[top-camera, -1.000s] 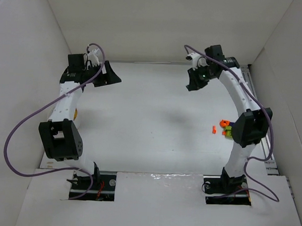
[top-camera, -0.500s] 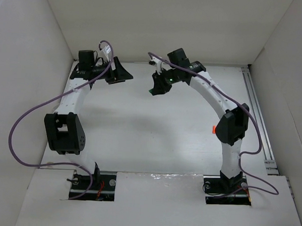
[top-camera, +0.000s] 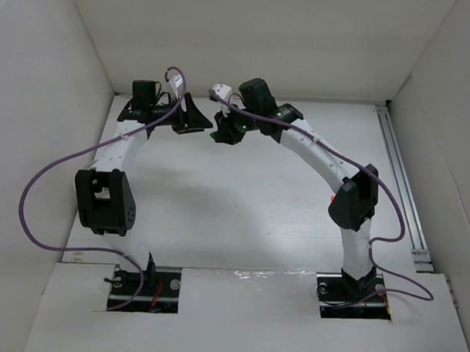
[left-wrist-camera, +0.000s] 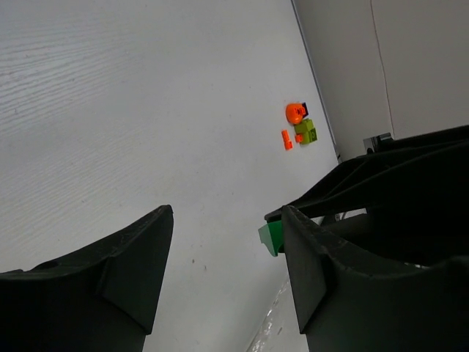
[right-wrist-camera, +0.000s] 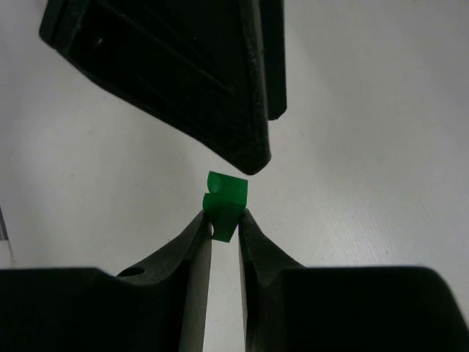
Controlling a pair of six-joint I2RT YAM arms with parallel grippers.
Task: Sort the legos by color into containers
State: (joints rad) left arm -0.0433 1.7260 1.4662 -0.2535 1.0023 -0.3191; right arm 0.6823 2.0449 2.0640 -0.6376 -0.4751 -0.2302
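Observation:
My right gripper (right-wrist-camera: 223, 220) is shut on a small green lego (right-wrist-camera: 225, 199) and holds it above the floor at the back middle. My left gripper (left-wrist-camera: 223, 227) is open, and its black finger (right-wrist-camera: 183, 73) hangs just over the brick. In the left wrist view the green lego (left-wrist-camera: 271, 236) peeks out beside the right finger, on the gap side. From above, the left gripper (top-camera: 200, 122) and the right gripper (top-camera: 219, 134) meet tip to tip. A small cluster of orange (left-wrist-camera: 295, 112) and yellow-green (left-wrist-camera: 305, 130) legos lies far off. No containers are in view.
White walls enclose the floor on three sides. A metal rail (top-camera: 397, 174) runs along the right wall. The right arm's elbow (top-camera: 354, 199) hangs over the lego cluster, with one orange brick (top-camera: 331, 199) showing beside it. Purple cables loop off both arms.
The right gripper has swung left from the back right to the back middle with the green lego. The left gripper has moved right to meet it.

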